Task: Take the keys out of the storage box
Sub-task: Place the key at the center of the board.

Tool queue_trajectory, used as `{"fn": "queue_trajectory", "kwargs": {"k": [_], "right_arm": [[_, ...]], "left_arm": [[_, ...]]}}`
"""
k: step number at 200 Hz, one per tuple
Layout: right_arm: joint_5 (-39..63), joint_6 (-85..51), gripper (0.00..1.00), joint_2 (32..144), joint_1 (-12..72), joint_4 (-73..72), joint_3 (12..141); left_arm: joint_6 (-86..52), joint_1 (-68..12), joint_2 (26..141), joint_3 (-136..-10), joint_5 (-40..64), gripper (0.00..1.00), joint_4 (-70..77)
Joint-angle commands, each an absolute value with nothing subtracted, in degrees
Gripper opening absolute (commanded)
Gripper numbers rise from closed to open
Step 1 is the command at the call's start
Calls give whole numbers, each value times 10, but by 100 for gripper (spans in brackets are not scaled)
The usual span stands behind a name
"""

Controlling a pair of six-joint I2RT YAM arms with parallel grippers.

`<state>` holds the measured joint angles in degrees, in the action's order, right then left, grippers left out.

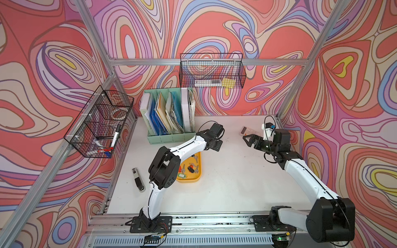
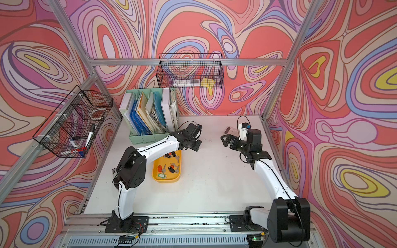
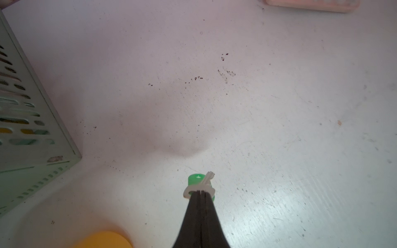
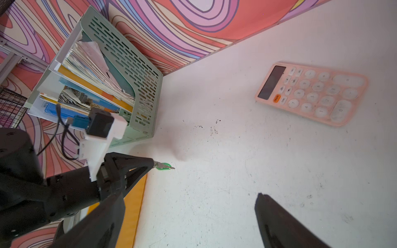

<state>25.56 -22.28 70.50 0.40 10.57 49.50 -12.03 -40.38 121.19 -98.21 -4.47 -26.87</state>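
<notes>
Starting left: the file holder (image 1: 169, 137) is standing at the back. Just in front of it the storage box (image 1: 189, 180) is lying with its long axis running near to far, with several keys (image 2: 169, 168) sitting loose inside. Your left gripper (image 3: 199, 192) is pinching tight on one green-tagged key set (image 3: 196, 179), hanging it low over bare table just to the right of the box's far end, clear of the rim. I can't tell if it's touching the surface. The key blade is sticking out beyond the fingertips. My read is you're only needing a release here, then reaching back toward your own base, since the rest are lying behind the fingers. Your right gripper (image 4: 191, 195) is hovering with fingers spread wide, holding nothing, well apart from the box and near the calculator (image 4: 311, 92). The left arm is clearly the nearer one.
</notes>
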Motion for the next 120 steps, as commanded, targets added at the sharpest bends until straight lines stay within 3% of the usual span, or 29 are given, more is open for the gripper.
{"fn": "queue_trajectory", "kwargs": {"k": [1,66,120], "right_arm": [[265,-234,98,704,3,86,486],[273,-241,98,708,4,81,486],[273,-241,98,709,3,87,489]], "left_arm": [[-122,-403,1231,-1001,-73,0,-233],[-129,-403,1283,-1035,-78,1,-243],[-131,-404,1268,-1026,-87,18,-249]]}}
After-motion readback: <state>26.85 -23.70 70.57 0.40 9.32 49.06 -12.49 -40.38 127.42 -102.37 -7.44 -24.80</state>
